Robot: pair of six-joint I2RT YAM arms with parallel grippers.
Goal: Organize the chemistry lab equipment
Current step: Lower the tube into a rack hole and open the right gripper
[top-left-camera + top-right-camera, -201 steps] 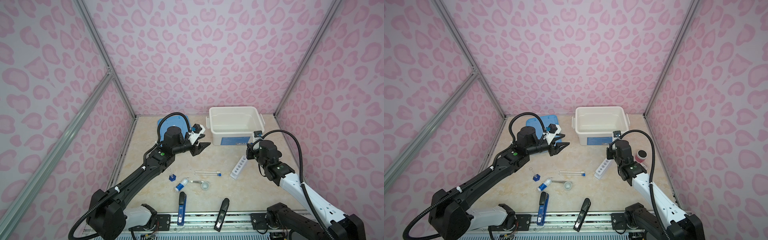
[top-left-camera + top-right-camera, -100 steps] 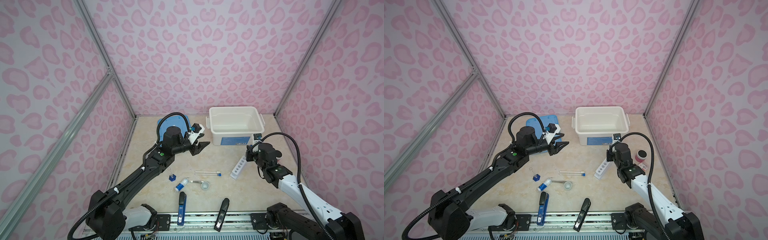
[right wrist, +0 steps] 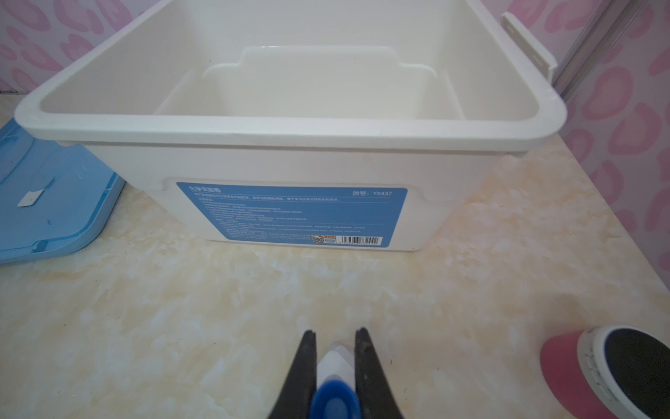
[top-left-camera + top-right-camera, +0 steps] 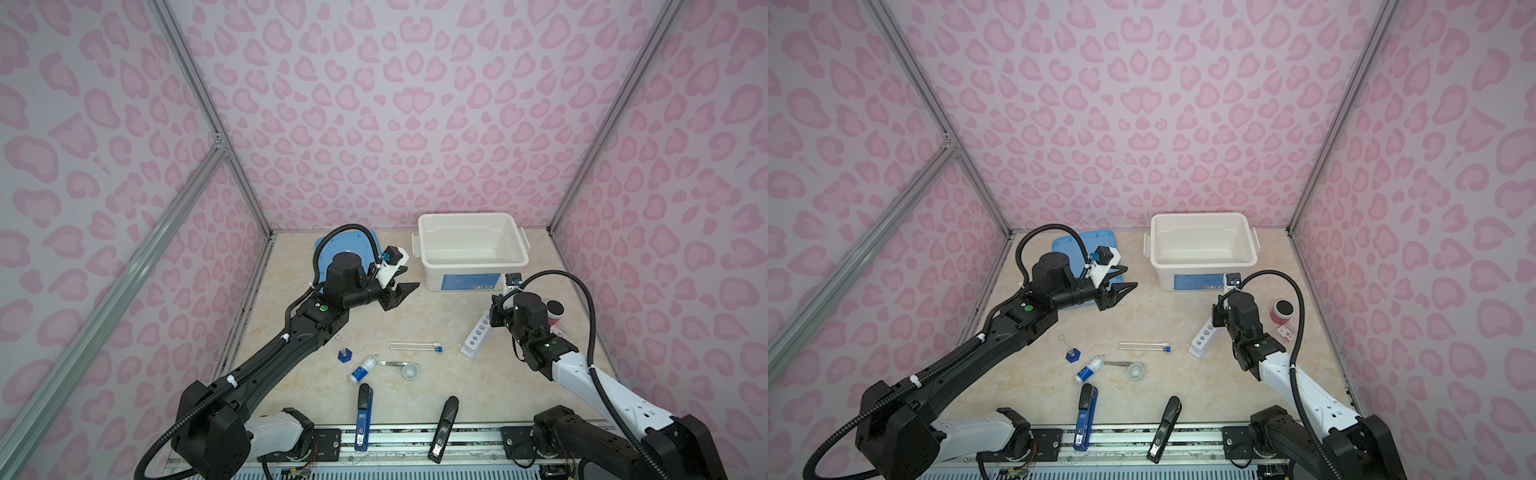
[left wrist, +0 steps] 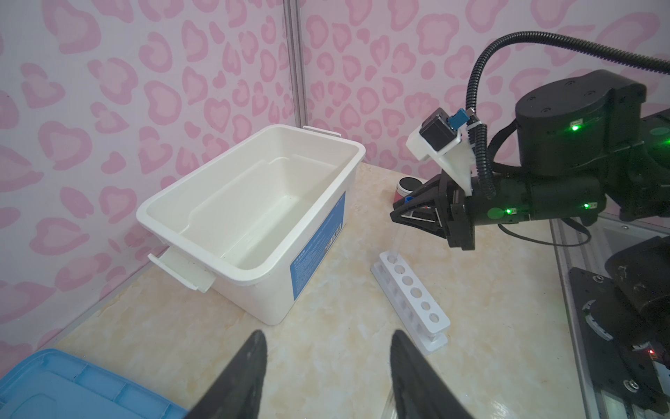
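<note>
The right pincer [image 3: 335, 335] is clamped on a blue-capped test tube [image 3: 335, 397], held nearly upright over the white holed rack [image 5: 409, 294] on the counter [image 5: 326, 308]. The tube's faint lower end seems to reach the rack's end hole. The left pincer [image 5: 326, 335] hangs apart and empty near the blue lid [image 5: 72, 384].

Beige marbled tabletop [image 4: 436, 316] enclosed by pink heart-patterned walls [image 4: 395, 104]. At the back stands a white storage bin [image 4: 471, 239] with a blue label. In both top views a blue lid [image 4: 349, 243] lies flat to its left. A pink jar [image 4: 555, 309] with a black top stands at the right. Near the front edge, a blue stapler-like tool [image 4: 363, 415] and a black stapler-like tool [image 4: 444, 428] lie apart.
</note>
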